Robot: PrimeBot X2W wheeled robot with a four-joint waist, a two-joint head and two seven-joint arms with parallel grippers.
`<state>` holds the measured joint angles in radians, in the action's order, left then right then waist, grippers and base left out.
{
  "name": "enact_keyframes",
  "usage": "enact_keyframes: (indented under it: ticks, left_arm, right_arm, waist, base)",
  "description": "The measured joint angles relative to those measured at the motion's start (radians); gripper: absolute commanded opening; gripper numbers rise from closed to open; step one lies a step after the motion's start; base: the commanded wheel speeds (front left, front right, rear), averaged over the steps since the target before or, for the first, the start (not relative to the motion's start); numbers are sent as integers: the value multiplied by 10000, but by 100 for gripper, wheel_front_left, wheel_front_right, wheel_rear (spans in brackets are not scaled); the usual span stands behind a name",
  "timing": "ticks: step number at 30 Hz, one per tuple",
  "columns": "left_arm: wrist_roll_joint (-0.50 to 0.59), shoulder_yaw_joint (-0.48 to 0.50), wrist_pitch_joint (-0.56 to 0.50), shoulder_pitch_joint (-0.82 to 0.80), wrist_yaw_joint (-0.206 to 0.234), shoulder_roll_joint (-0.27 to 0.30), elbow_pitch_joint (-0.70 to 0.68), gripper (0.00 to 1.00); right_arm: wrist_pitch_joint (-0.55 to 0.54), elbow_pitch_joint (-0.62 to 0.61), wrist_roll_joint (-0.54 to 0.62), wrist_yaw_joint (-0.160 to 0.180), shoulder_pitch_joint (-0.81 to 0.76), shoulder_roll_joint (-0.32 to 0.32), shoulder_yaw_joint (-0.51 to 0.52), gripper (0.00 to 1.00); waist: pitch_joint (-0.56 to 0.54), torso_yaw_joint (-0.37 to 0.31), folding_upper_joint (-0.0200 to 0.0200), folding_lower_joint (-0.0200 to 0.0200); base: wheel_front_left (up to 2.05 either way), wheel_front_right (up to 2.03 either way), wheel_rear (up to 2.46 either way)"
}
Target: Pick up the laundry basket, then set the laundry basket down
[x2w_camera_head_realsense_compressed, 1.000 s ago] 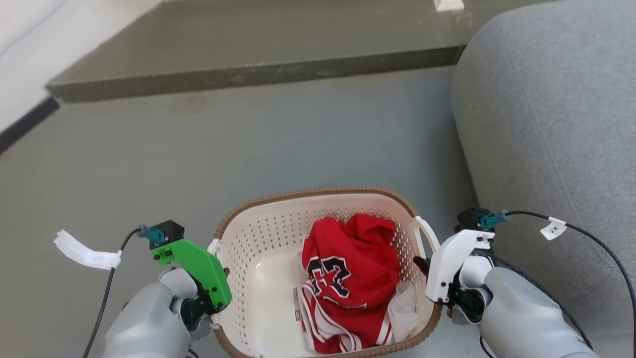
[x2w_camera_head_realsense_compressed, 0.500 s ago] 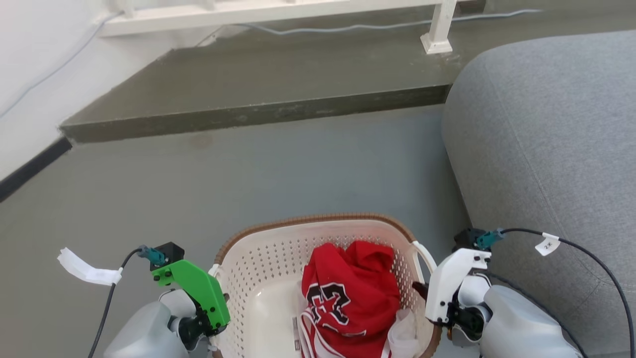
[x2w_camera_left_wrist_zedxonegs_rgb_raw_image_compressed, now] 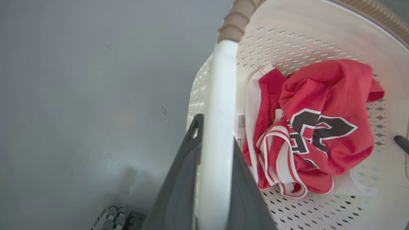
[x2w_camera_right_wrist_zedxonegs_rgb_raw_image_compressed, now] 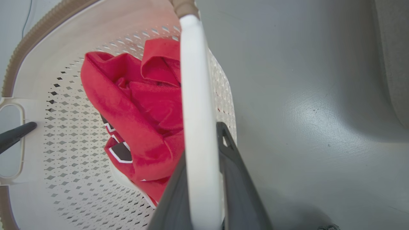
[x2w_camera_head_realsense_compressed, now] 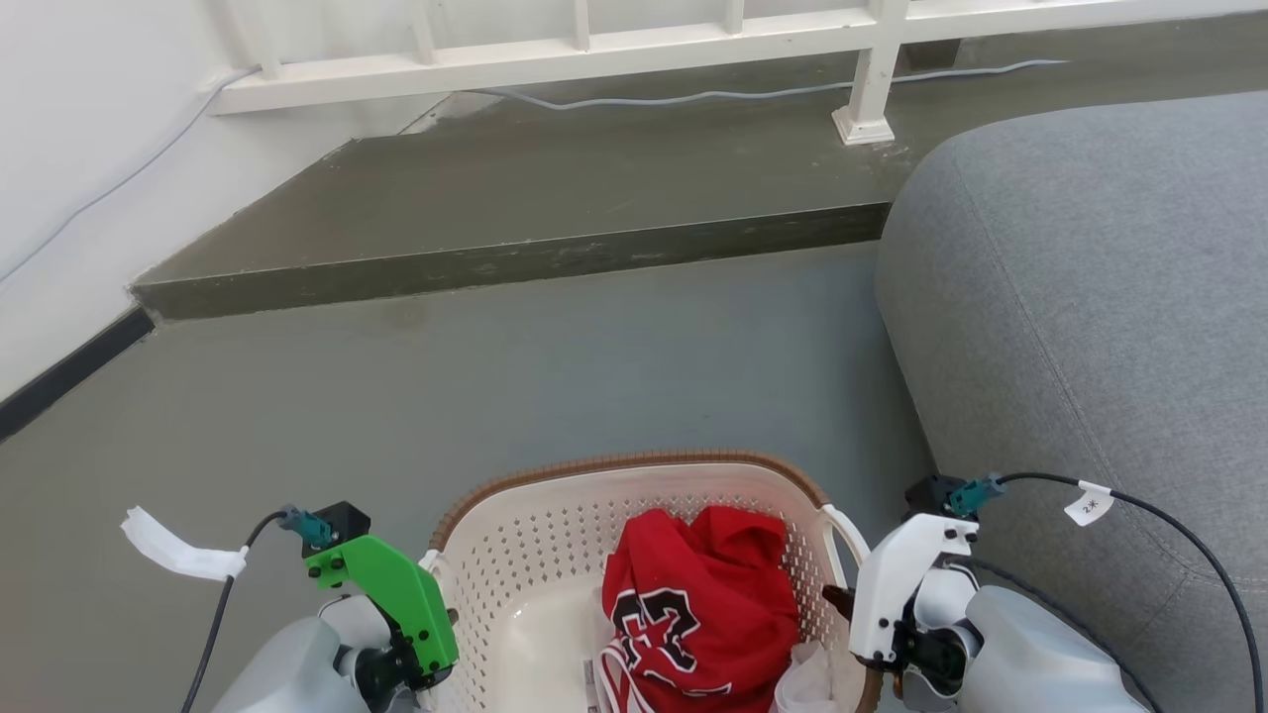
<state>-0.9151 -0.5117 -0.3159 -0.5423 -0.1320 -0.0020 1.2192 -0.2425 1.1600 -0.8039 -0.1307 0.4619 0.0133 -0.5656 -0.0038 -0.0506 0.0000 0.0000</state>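
The laundry basket [x2w_camera_head_realsense_compressed: 634,461] is cream-white and perforated with a brown woven-look rim, at the bottom middle of the head view. A crumpled red jersey [x2w_camera_head_realsense_compressed: 698,604] lies inside it. My left gripper [x2w_camera_head_realsense_compressed: 441,622], under its green cover, is shut on the basket's left white handle [x2w_camera_left_wrist_zedxonegs_rgb_raw_image_compressed: 220,95]; its dark fingers [x2w_camera_left_wrist_zedxonegs_rgb_raw_image_compressed: 183,172] clamp both sides of the bar. At the basket's other side my right gripper [x2w_camera_head_realsense_compressed: 840,598] is shut on the right white handle [x2w_camera_right_wrist_zedxonegs_rgb_raw_image_compressed: 193,80], with a finger [x2w_camera_right_wrist_zedxonegs_rgb_raw_image_compressed: 233,166] on each side. The left gripper [x2w_camera_left_wrist_zedxonegs_rgb_raw_image_compressed: 215,137] and the right gripper [x2w_camera_right_wrist_zedxonegs_rgb_raw_image_compressed: 201,143] both hold mid-handle.
A grey sofa [x2w_camera_head_realsense_compressed: 1090,317] fills the right side, close to my right arm. Ahead lies open grey floor [x2w_camera_head_realsense_compressed: 545,386], then a raised dark step [x2w_camera_head_realsense_compressed: 515,259] with a white railing [x2w_camera_head_realsense_compressed: 594,59] and a cable. A white wall [x2w_camera_head_realsense_compressed: 89,149] runs along the left.
The whole head picture has shifted: the step slid down the frame and the railing came into sight. Basket and both grippers sit lower in the frame, both holds unchanged.
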Motion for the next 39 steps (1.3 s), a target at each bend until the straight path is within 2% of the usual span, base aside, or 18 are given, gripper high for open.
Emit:
enact_keyframes:
  ticks: [39]
  left_arm:
    - [-211, -73, -88, 50, 0, 54, -15, 0]
  right_arm:
    - [-19, 82, -454, 0, 4, 0, -430, 0]
  waist:
    - [-68, 22, 0, 0]
  base:
    - [0, 0, 0]
